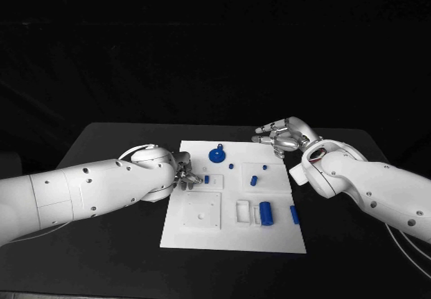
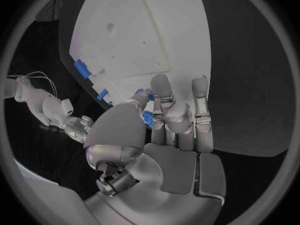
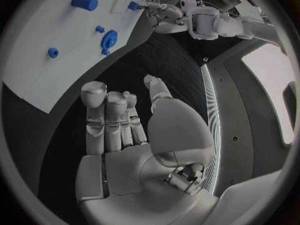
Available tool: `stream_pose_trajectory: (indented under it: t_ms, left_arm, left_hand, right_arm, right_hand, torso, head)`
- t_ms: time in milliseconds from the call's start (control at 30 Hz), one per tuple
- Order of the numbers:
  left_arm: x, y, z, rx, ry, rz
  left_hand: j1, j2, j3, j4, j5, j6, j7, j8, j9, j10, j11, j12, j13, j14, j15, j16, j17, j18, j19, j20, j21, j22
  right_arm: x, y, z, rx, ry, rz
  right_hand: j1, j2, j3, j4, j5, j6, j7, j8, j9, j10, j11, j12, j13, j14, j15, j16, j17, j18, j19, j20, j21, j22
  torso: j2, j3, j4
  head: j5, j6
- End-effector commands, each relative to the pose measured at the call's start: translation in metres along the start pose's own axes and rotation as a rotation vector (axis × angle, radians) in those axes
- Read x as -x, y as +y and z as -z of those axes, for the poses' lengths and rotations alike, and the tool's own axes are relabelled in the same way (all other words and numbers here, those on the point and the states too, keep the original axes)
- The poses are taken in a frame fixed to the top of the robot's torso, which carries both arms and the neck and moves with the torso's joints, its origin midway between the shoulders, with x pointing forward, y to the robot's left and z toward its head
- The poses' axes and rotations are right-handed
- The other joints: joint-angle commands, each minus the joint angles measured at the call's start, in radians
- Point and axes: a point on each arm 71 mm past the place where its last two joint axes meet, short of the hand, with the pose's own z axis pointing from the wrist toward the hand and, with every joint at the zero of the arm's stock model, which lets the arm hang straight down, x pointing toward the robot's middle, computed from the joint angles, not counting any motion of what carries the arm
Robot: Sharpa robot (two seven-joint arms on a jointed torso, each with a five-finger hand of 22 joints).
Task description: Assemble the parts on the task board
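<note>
Counter (image 1: pixel 117 243): black, one, set against a black backdrop. Task board (image 1: pixel 235 240): white plate, one, at counter centre. Parts, blue, seven counted on board: one round knobbed piece (image 1: pixel 217 154) near far edge; one cylinder (image 1: pixel 266 212) and one bar (image 1: pixel 294 215) toward right edge; four small pegs mid-board. Left robot hand (image 1: pixel 186 177): at board's left edge, grasp indeterminate. Right robot hand (image 1: pixel 283 137): off far right corner, fingers apart, holding nothing.

left robot hand (image 1: pixel 186 176) mostly hidden by forearm | grasp on blue part (image 2: pixel 147 118) unclear
</note>
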Motion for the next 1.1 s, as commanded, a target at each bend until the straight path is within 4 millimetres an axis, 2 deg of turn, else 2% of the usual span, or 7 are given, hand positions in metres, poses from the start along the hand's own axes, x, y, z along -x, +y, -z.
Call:
stream_pose_trajectory:
  t_ms: [33,300,400,500,700,800,1100]
  left_arm:
    - [-0.006,-0.004,0.0,-0.017,0.027,0.005]
    - [-0.005,-0.001,-0.001,-0.009,0.017,0.011]
    - [-0.003,0.002,-0.001,-0.003,0.007,0.018]
    - [-0.002,0.006,-0.001,0.006,-0.008,0.03]
    - [0.001,0.014,0.0,0.023,-0.034,0.061]
    - [0.004,0.018,0.002,0.027,-0.047,0.078]
    - [0.007,0.022,0.005,0.028,-0.05,0.113]
  left_hand:
    - [0.002,-0.01,0.001,0.009,-0.004,0.0,-0.003,-0.006,0.001,0.051,-0.003,-0.003,-0.002,-0.002,0.0,-0.004,0.001,0.014,0.005,0.001,-0.005,0.02]
    - [0.001,-0.022,-0.002,0.029,-0.014,-0.001,-0.004,-0.006,0.001,0.051,-0.003,-0.004,-0.003,-0.003,-0.001,-0.006,-0.002,0.014,0.005,0.001,-0.006,0.02]
    - [-0.017,-0.056,-0.012,0.076,-0.129,0.003,-0.005,-0.006,-0.001,0.051,-0.002,-0.007,-0.005,-0.005,-0.001,-0.011,-0.01,0.014,0.005,0.001,-0.007,0.019]
    - [-0.002,-0.145,-0.003,0.213,-0.231,0.005,-0.001,-0.009,-0.018,0.051,0.0,-0.014,-0.008,-0.006,-0.001,-0.02,-0.022,0.013,0.005,-0.002,-0.012,0.019]
    - [-0.025,-0.16,-0.2,0.234,-0.232,-0.053,0.023,-0.013,-0.145,0.051,0.01,-0.041,-0.017,-0.012,0.0,-0.054,-0.068,0.001,0.006,-0.011,-0.03,0.017]
    - [-0.032,-0.164,-0.213,0.235,-0.232,-0.048,0.025,-0.009,-0.204,0.051,0.011,-0.047,-0.017,-0.014,-0.001,-0.064,-0.079,-0.004,0.011,-0.015,-0.04,0.018]
    - [-0.025,-0.167,-0.218,0.233,-0.232,-0.054,0.027,-0.009,-0.223,0.05,0.012,-0.056,-0.018,-0.019,-0.002,-0.076,-0.097,-0.006,0.013,-0.018,-0.049,0.018]
  right_arm:
    - [-0.001,0.001,0.0,0.01,0.01,0.0]
    - [-0.001,0.001,0.0,0.01,0.01,0.0]
    - [-0.001,0.001,0.0,0.01,0.009,0.0]
    - [-0.001,0.001,0.0,0.009,0.008,0.001]
    - [0.0,0.0,0.0,0.008,0.007,0.001]
    - [0.0,0.0,0.0,0.007,0.007,0.001]
    - [-0.001,0.0,0.0,0.007,0.008,0.001]
  right_hand:
    - [-0.009,-0.001,0.007,-0.002,0.006,0.009,0.0,0.0,0.001,-0.007,-0.001,-0.002,-0.001,-0.005,-0.002,-0.006,0.0,0.017,0.014,0.0,-0.003,0.076]
    - [-0.009,-0.001,0.007,-0.002,0.006,0.009,0.0,0.0,0.001,-0.007,-0.001,-0.002,-0.001,-0.005,-0.002,-0.006,0.0,0.017,0.014,0.0,-0.003,0.076]
    - [-0.012,-0.001,0.008,-0.003,0.007,0.009,0.0,0.0,0.001,-0.008,-0.001,-0.003,-0.002,-0.005,-0.002,-0.006,0.0,0.017,0.014,0.0,-0.004,0.076]
    - [-0.012,-0.001,0.008,-0.003,0.007,0.009,0.0,0.0,0.001,-0.008,-0.001,-0.003,-0.002,-0.005,-0.002,-0.006,0.0,0.017,0.014,0.0,-0.004,0.076]
    - [-0.013,-0.002,0.007,-0.003,0.007,0.007,0.001,0.0,0.001,-0.009,-0.001,-0.004,-0.003,-0.005,-0.002,-0.007,-0.001,0.017,0.013,0.0,-0.006,0.075]
    - [-0.013,-0.002,0.007,-0.003,0.007,0.007,0.001,0.0,0.001,-0.009,-0.001,-0.004,-0.003,-0.005,-0.002,-0.007,-0.001,0.017,0.013,0.0,-0.006,0.075]
    - [-0.014,-0.002,0.007,-0.002,0.008,0.005,0.001,0.0,0.002,-0.009,-0.001,-0.004,-0.003,-0.005,-0.002,-0.008,-0.001,0.017,0.014,0.0,-0.007,0.075]
  torso:
    - [0.0,-0.0001,-0.0004]
    - [0.0,0.0001,-0.0002]
    - [0.0,-0.0002,-0.0005]
    - [0.0,-0.0003,-0.0012]
    - [0.0,-0.0009,-0.0001]
    - [0.0,-0.0007,0.0004]
    - [0.0,-0.0007,0.0001]
  head:
    - [0.0,0.0]
    - [0.0,0.0]
    - [0.0,0.001]
    - [-0.002,0.003]
    - [-0.006,0.003]
    - [-0.006,0.005]
    - [-0.004,0.006]
